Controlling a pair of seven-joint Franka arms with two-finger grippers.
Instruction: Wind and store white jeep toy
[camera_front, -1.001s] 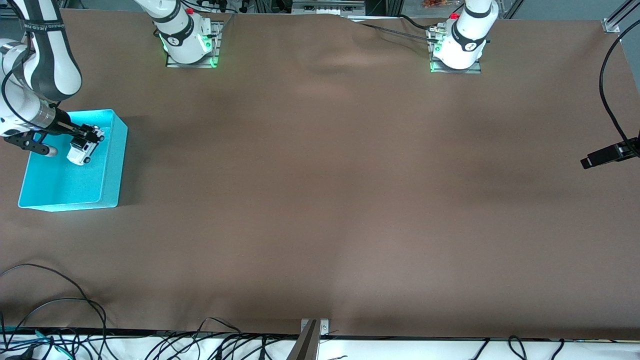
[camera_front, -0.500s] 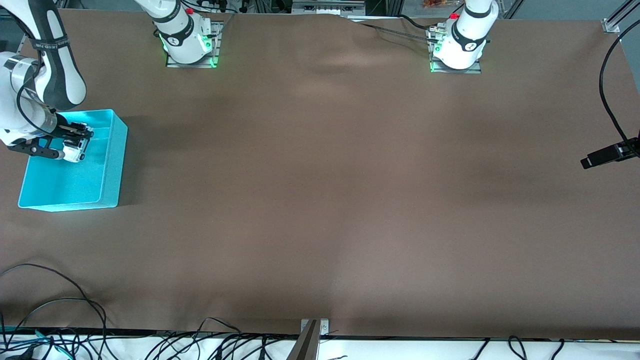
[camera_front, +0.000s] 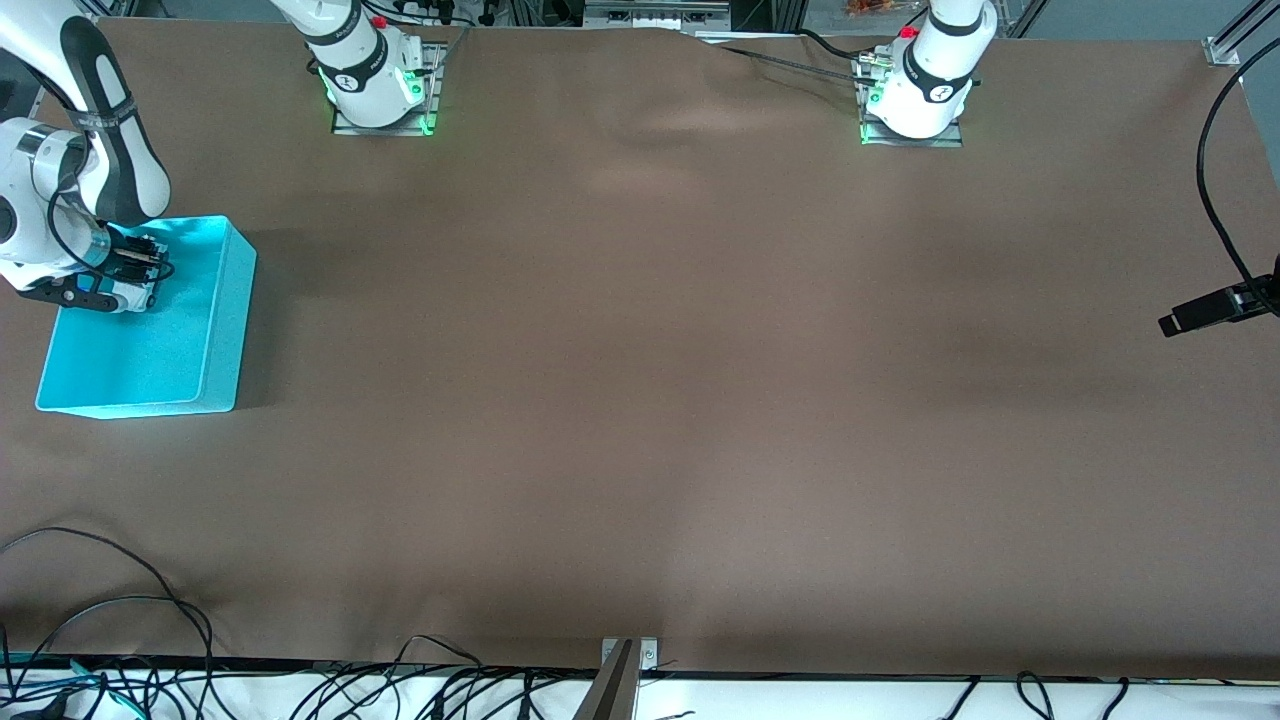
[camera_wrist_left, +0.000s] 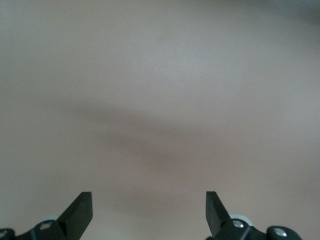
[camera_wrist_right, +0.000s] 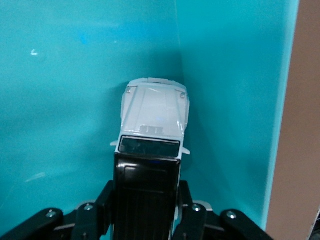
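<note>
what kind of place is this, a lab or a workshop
Most likely a robotics lab: two arm bases bolted to a brown-covered table, loose cables along its edge, and a turquoise bin for a toy task.

We can't read any text here. The right arm's link carries dark band lettering, too small to make out. Neither arm base shows a legible logo mark. Nothing is printed on the white jeep toy or the turquoise bin that we can see.
</note>
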